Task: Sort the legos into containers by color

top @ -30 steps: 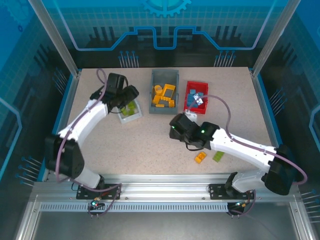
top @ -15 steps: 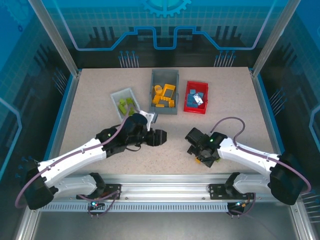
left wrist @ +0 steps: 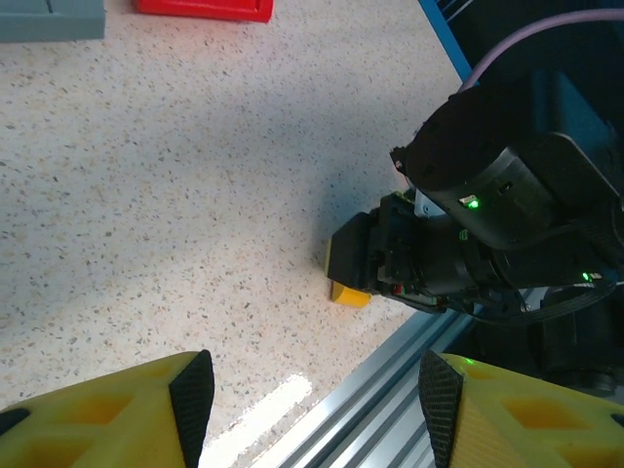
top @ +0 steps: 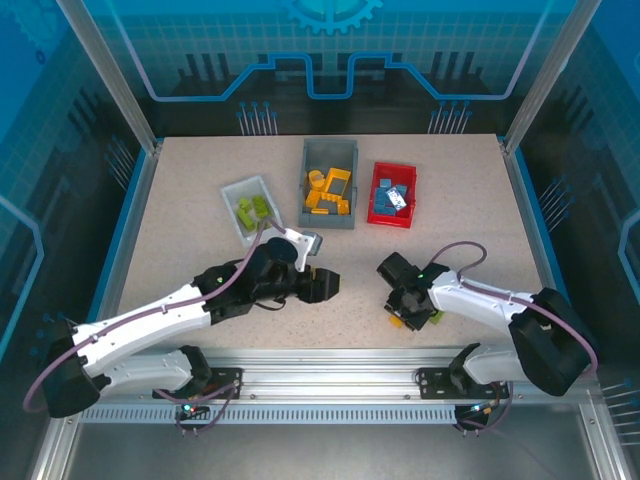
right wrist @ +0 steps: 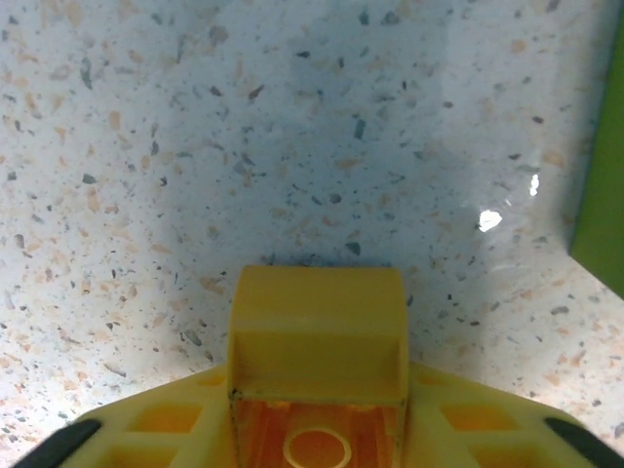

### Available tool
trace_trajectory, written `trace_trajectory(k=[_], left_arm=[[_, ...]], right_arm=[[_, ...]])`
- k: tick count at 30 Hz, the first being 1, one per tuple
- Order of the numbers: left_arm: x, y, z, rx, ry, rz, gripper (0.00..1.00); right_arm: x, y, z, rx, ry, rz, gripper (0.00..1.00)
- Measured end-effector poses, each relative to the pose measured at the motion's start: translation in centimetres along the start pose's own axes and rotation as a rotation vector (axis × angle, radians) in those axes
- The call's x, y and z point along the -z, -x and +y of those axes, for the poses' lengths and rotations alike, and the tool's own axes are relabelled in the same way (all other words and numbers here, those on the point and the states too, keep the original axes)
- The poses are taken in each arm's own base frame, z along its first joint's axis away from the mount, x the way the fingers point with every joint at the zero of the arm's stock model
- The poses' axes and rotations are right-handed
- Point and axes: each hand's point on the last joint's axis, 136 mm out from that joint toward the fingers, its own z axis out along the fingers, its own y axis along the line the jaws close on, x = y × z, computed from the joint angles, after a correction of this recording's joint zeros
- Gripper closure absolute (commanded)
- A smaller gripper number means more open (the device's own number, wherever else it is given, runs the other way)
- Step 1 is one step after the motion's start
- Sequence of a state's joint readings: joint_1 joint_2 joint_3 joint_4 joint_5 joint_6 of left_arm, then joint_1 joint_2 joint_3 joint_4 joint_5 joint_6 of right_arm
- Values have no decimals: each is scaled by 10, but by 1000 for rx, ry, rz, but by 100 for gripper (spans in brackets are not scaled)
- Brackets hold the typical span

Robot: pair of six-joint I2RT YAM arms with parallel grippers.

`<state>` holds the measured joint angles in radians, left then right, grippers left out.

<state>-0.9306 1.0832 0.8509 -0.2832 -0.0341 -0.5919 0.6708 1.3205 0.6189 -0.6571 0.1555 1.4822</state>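
Note:
A yellow brick [right wrist: 317, 331] lies on the table with my right gripper [right wrist: 317, 414] shut on it, the fingers tight against both its sides. From above, the right gripper [top: 405, 298] is low near the front edge, the brick [top: 397, 320] poking out beneath it. A lime green brick [top: 435, 317] lies just to its right. My left gripper [top: 325, 285] hovers mid-table, open and holding nothing, its fingers [left wrist: 192, 390] wide apart. The white bin [top: 236, 190] holds green bricks, the grey bin [top: 330, 150] yellow ones, and the red bin [top: 393, 170] blue ones.
The metal rail [top: 320, 365] runs along the front edge just below both grippers. In the left wrist view the right gripper's black body [left wrist: 468, 244] sits close ahead. The three bins line the back of the table.
My left arm swung away from the white bin to mid-table. The right gripper moved toward the front edge, lowered over the yellow brick and now holds it.

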Motion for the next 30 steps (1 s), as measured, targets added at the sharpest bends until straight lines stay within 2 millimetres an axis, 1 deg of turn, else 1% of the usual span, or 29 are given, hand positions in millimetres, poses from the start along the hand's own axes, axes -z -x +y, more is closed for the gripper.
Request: trace_trajectory(k=[1,3,4,5,6,9,11,13,14,15,18,20,21,23,25,27,28,30], left_arm=[[2,3,1,0,9,-15,38],[10,8,6,-1,41,-51,38],[16,12,10,-1,61,-76,37],[23,17,15,-1,90,-105,36],[30,21,19,0,115,-130,35],[53,40,31,8,209,-216,33],[66,57,41,35,263,-267,33],[73,70,58,76,319,-303,33],[75,76,66,94,343,-315,33],[76,79,73,107,364,-321,33],[74,84,83,125,399,-316,34],[71,87,82,126,404,-307,33],[70,88,82,127,403,-304,34],[68,90,79,127,393,-299,34],[67,89,77,127,383,-292,34],[66,88,76,128,375,-284,34],[65,87,76,127,371,-279,34],[62,86,74,127,360,-268,34]], right_arm=[[1,0,0,11,1,-1,73],[4,0,4,52,5,-27,75],[10,0,10,87,12,-46,76],[19,0,20,136,24,-74,75],[30,0,35,180,51,-100,76],[77,4,106,307,187,-189,76],[108,12,156,373,271,-252,76],[128,22,196,429,320,-306,76],[134,30,217,458,335,-329,77],[136,36,232,481,340,-346,78],[129,63,282,540,328,-387,78],[112,83,307,571,301,-403,78],[103,91,316,581,290,-404,78],[80,107,330,608,261,-388,77],[58,119,338,626,233,-363,73],[40,128,345,638,213,-340,65],[32,131,347,645,205,-328,59],[22,132,346,662,189,-304,48]])
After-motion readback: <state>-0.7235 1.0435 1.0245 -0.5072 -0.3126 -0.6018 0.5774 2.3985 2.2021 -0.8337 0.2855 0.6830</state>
